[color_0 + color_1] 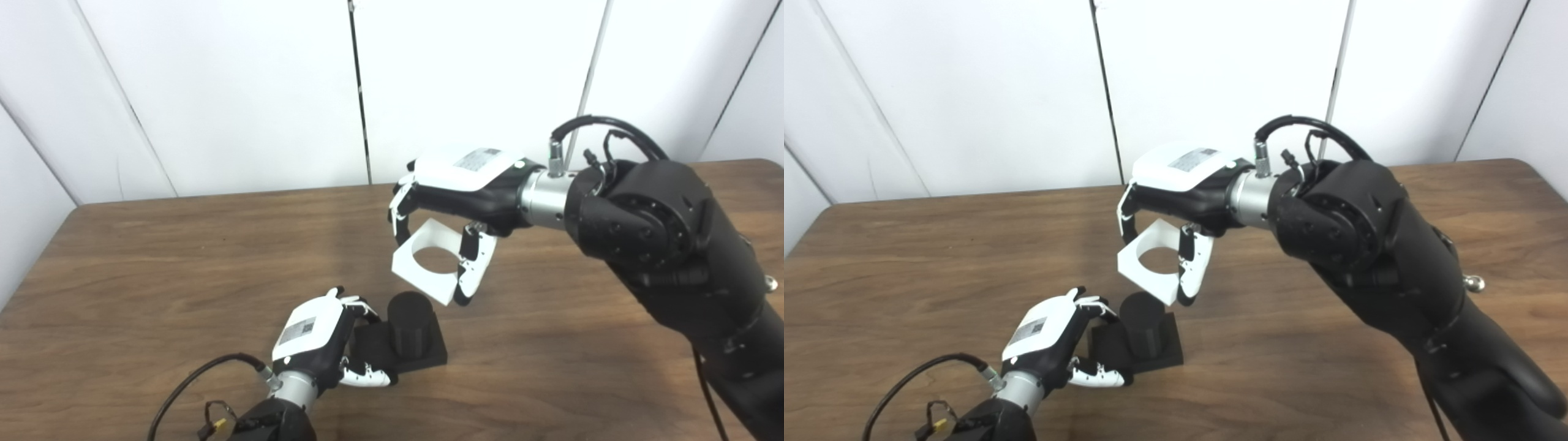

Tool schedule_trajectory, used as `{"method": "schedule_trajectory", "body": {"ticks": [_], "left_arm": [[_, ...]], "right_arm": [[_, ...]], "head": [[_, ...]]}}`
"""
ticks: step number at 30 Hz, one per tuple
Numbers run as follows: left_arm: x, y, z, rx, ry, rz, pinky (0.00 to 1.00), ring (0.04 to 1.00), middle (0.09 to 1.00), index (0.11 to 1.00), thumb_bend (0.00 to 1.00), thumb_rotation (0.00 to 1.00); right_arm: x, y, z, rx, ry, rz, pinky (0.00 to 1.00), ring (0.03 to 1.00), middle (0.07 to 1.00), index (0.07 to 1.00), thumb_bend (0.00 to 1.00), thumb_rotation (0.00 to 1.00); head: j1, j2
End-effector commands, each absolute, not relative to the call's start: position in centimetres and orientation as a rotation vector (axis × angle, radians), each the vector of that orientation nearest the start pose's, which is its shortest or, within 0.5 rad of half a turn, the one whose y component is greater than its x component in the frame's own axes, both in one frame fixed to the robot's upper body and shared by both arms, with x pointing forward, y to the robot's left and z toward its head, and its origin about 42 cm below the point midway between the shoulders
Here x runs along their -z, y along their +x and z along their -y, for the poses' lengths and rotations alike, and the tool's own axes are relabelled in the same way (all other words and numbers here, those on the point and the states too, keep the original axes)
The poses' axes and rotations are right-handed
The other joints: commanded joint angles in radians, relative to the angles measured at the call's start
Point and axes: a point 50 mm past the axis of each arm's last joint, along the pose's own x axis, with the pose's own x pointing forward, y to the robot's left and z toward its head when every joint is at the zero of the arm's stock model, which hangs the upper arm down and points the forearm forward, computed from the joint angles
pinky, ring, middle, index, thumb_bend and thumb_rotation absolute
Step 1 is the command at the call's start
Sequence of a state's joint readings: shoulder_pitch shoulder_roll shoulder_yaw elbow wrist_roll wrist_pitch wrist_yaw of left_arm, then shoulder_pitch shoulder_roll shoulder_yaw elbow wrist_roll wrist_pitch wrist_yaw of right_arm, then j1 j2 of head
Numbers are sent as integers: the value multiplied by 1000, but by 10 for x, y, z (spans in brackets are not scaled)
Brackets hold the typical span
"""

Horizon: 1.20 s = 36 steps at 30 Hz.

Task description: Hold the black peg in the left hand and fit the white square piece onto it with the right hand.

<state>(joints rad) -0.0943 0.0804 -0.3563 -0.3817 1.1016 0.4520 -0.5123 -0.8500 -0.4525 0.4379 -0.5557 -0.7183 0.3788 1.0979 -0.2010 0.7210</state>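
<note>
The right hand (450,202) pinches the white square piece (429,260) in the air, tilted, its round hole just above and slightly behind the black peg (411,331), which stands upright. The left hand (324,343), nearer the peg, is closed on its square base, steadying it on the brown bench (153,275). Plain white wall panels stand behind.

Dark brown wood-grain tabletop (153,263), rounded far corners; plain white wall panels (245,92) with dark vertical seams behind far edge.
</note>
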Motion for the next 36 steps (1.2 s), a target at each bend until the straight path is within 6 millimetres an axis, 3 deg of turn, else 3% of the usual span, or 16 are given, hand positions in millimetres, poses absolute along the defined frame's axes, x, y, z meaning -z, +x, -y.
{"method": "schedule_trajectory", "body": {"ticks": [1, 25, 36], "left_arm": [[-169, 278, -146, 343, 1126, -126, 1000, 1000, 882, 486, 511, 61], [-173, 277, -142, 340, 1111, -119, 1000, 1000, 880, 485, 512, 61], [-175, 277, -140, 341, 1109, -128, 1000, 1000, 881, 485, 512, 60]], "right_arm": [[-414, 338, 132, -755, -1535, 517, 1000, 906, 798, 483, 524, 133], [-366, 342, 123, -846, -1500, 434, 1000, 930, 795, 483, 523, 132], [-358, 352, 123, -818, -1491, 454, 1000, 930, 795, 483, 524, 134]], "head": [[3, 4], [15, 22], [20, 23]]}}
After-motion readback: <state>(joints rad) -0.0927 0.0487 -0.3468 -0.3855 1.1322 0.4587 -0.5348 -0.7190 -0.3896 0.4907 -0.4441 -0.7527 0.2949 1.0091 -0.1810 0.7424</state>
